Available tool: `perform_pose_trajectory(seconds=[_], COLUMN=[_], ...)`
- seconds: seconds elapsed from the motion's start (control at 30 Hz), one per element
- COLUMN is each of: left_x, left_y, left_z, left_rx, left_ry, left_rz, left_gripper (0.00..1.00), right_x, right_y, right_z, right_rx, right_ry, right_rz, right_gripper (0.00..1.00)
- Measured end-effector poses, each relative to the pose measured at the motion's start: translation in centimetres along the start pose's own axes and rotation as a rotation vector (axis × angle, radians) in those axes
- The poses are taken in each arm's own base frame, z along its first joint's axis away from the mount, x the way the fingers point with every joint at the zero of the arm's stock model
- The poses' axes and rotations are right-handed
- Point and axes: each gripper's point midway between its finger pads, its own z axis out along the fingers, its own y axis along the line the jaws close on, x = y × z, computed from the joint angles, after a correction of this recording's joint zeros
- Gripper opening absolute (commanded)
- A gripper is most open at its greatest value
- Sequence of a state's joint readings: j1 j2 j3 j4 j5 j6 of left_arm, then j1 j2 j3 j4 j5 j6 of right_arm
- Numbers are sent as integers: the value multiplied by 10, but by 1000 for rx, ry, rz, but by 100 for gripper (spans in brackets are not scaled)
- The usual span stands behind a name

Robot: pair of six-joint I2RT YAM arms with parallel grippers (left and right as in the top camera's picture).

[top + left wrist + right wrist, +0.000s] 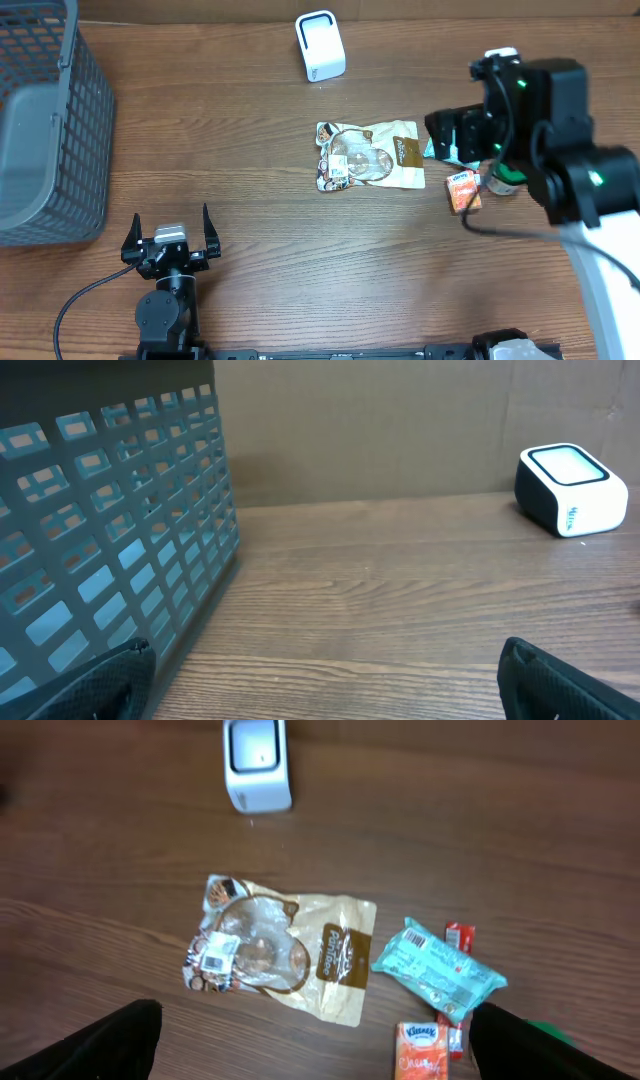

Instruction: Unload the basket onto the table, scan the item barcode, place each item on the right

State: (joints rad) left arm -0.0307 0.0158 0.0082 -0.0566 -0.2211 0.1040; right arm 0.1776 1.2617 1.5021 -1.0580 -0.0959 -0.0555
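Below right gripper [318, 1038], wide apart: pouch [275, 955], teal packet [437, 968], tissue pack [420, 1050]; left gripper [171, 222] also wide apart.

the small orange tissue pack [420, 1055] carries the brand name "kleenex" in blue on a white patch near its top. the beige snack pouch [300, 955] has a pale cursive word on a brown band and a small white printed sticker, both too blurred to read. the teal packet [437, 970] bears a white label, and the white scanner [570, 488] a tiny teal mark, neither legible.

Beige snack pouch [285, 960] lying flat, white scanner [257, 760]
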Motion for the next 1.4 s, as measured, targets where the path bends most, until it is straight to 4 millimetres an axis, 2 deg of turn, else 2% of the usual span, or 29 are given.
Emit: perform_pose_trajectory(seconds=[0.17, 0.33, 0.47, 0.57, 0.7, 0.93, 1.1, 1.33, 1.4], left_x=[0, 0, 0, 0, 0, 0, 0, 0, 0], left_y=[0, 0, 0, 0, 0, 0, 0, 0, 0], left_z=[0, 0, 0, 0, 0, 0, 0, 0, 0], left_rx=[0, 0, 0, 0, 0, 0, 0, 0, 0], left_ry=[0, 0, 0, 0, 0, 0, 0, -1, 0], left_rz=[0, 0, 0, 0, 0, 0, 0, 0, 0], left_gripper=[100, 100, 100, 100, 100, 100, 99, 100, 99], right_x=[-9, -7, 4, 14, 34, 67, 71, 64, 68], right_y=[5, 12, 15, 17, 17, 16, 20, 28, 29], right_z=[-53, -113, -145, -160, -165, -149, -142, -148, -142], right_rx=[6, 4, 4, 4, 2, -5, -36, -78, -88], right_ry=[-142, -292, -395, -479, -558, -674, -836, -1128, -1186], right_rz=[-17, -33, -44, -54, -62, -78, -109, -172, -187], right_gripper=[100, 100, 100, 100, 100, 100, 100, 100, 100])
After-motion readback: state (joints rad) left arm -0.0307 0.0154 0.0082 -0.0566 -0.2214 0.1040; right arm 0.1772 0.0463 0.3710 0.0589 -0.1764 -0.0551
